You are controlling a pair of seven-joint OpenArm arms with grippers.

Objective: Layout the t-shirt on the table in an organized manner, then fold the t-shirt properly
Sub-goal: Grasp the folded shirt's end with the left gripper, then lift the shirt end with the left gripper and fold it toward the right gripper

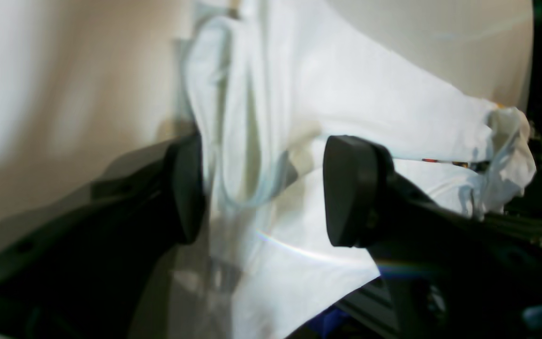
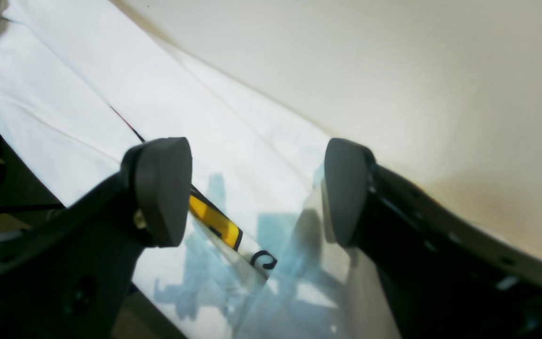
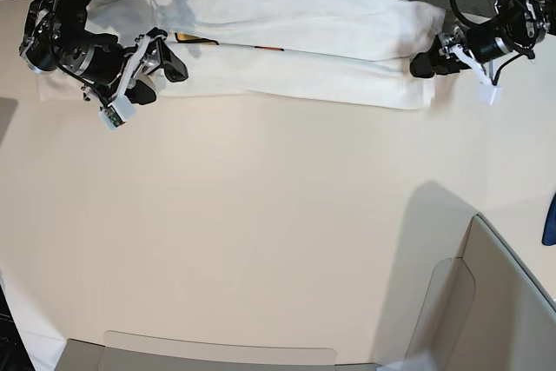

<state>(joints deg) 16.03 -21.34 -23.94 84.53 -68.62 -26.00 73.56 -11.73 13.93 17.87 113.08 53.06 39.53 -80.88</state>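
Lying along the far edge of the surface [image 3: 278, 215], the tee [image 3: 304, 41] is a long folded strip, plain white side up, with a sliver of yellow print showing at the fold; the left fingers [image 1: 264, 190] are spread apart over its bunched end, gripping nothing. The right fingers [image 2: 257, 190] are likewise spread over the other end, above the yellow print, nothing held.

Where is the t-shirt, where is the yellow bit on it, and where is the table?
t-shirt [image 3: 304, 19], base view, on its white back.
yellow bit [image 2: 214, 220], right wrist view, on the printed patch.
table [image 3: 261, 215], base view, on the bare top.
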